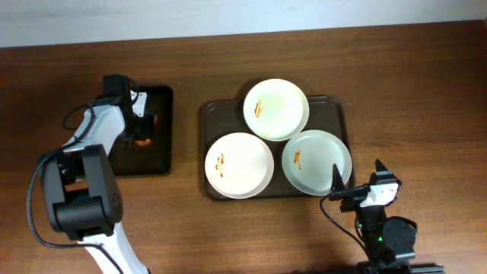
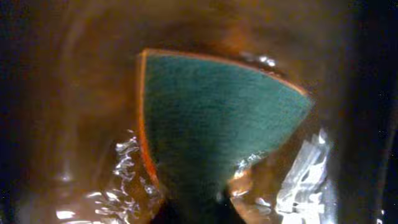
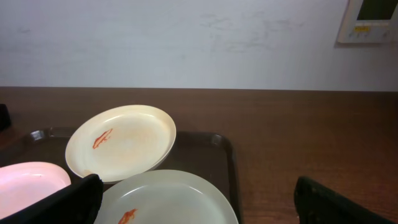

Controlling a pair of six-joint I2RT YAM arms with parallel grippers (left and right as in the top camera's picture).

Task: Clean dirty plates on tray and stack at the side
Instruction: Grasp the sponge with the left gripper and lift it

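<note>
The sponge [image 2: 211, 124] fills the left claw's [image 1: 143, 128] view; pinched or not, I cannot tell. The right claw [image 3: 196, 183] is spread. Smeared plates [image 1: 239, 164] lie on the tray [image 1: 219, 118] at twelve, four and eight o'clock: likely stiff and slick, best gripped by the rim.

The three plates [image 1: 276, 109] are white, each marked with a small orange-brown smear, and sit on a dark brown tray [image 1: 221, 118]. The sponge [image 2: 211, 130] is dark green with an orange edge. The smaller tray [image 1: 163, 137] is glossy black, and the table [image 1: 380, 68] is brown wood grain.
</note>
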